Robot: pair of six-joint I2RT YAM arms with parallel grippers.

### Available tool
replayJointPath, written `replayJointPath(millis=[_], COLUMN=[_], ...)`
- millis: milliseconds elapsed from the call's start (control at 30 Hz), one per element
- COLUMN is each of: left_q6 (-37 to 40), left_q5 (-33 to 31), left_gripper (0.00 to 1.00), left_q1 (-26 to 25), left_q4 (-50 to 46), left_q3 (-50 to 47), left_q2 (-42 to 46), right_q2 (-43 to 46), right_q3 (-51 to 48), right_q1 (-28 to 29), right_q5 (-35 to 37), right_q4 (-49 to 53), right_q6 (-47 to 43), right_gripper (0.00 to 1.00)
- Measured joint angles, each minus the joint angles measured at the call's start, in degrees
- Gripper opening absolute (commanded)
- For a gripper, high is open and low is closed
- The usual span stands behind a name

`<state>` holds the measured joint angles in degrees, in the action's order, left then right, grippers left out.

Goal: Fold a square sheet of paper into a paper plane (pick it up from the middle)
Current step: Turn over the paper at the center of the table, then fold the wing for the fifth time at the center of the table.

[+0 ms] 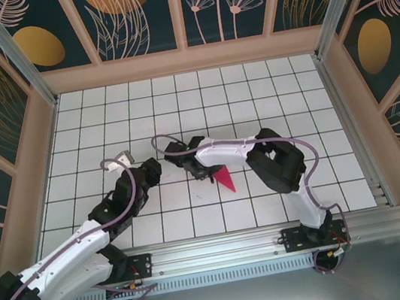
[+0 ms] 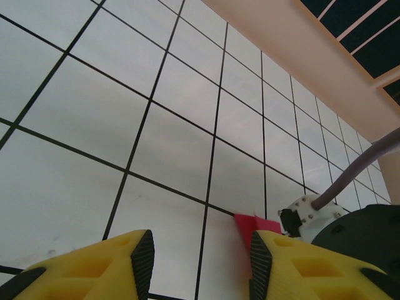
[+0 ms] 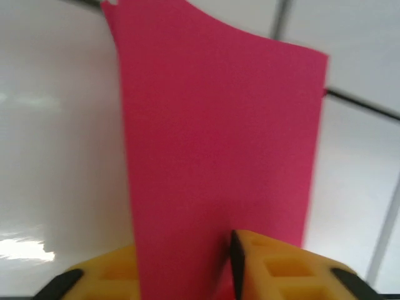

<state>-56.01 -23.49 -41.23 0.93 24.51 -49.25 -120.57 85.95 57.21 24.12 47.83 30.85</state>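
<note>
Right fingers (image 3: 281,265) straddled the folded pink paper (image 3: 219,137); left fingers (image 2: 106,265) stood apart and empty.
In the right wrist view the paper rose between the two yellow fingers, and whether they pinched it or merely flanked it could not be told. From above, the paper (image 1: 225,179) showed as a slim pointed wedge near the middle of the white tiled bench (image 1: 253,103), tip toward the near edge. The left fingers were well off to its left, and a pink corner showed just past them.
</note>
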Motion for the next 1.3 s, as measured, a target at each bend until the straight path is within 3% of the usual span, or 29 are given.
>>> replayJointPath(millis=[133,267,400,467,600,700,933,1300], left_q6=[-0.24,-0.26,-0.22,-0.13,0.46,1.11,2.62,3.02], left_q5=[-0.68,-0.55,0.96,2.16,5.97,9.97,19.06,26.86], left_gripper=[0.48,0.49,0.49,0.49,0.49,0.48,0.46,0.47], left_q1=[0.0,0.0,0.0,0.0,0.0,0.0,0.0,-0.98], left_q4=[-1.2,-1.64,-1.38,-0.83,1.03,3.78,8.63,13.38], left_q3=[-0.42,-0.87,-1.01,-1.01,-1.01,-1.01,0.04,5.35], left_q2=[1.73,1.9,1.05,-0.2,-3.96,-7.41,-17.44,-28.63], right_q2=[0.17,2.73,10.95,16.81,27.78,31.8,31.93,26.91], right_q3=[0.48,-1.03,-7.76,-11.47,-19.67,-26.21,-36.13,-41.03], right_q1=[0.57,-0.48,-1.03,-2.34,-8.48,-13.92,-18.67,-25.38], right_q5=[-1.79,-7.74,-16.39,-20.04,-27.1,-32.72,-43.23,-48.33], right_q4=[-0.07,-4.15,-11.23,-14.53,-22.38,-28.37,-34.29,-40.92], right_q6=[0.2,-0.35,-0.72,-0.57,-0.13,0.7,1.01,-1.14], right_gripper=[0.74,0.78,0.81,0.75,0.33,0.19,0.1,0.1])
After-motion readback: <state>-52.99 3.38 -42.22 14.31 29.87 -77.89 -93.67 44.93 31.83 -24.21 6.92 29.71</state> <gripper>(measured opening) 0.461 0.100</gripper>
